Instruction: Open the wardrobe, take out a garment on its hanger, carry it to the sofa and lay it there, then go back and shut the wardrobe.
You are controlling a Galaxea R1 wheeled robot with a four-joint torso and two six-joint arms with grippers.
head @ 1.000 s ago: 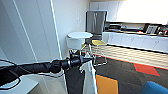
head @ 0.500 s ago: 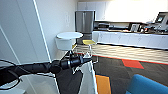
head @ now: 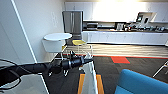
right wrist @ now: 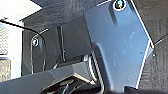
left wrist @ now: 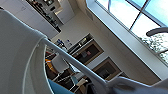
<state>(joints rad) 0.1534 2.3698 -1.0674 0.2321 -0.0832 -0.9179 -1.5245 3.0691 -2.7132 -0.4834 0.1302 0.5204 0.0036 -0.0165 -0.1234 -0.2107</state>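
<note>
White fabric of the T-shirt (head: 89, 77) is hanging from the hanger (left wrist: 75, 65), which the left gripper (head: 86, 60) is clamping at the end of the outstretched arm, above dark carpet (head: 130, 70). Blue sofa (head: 142, 83) is showing nearby. Whether the right gripper is apart or together, I cannot tell.

Thin white cloth garment (head: 89, 77); blue fabric sofa (head: 142, 83)
</note>
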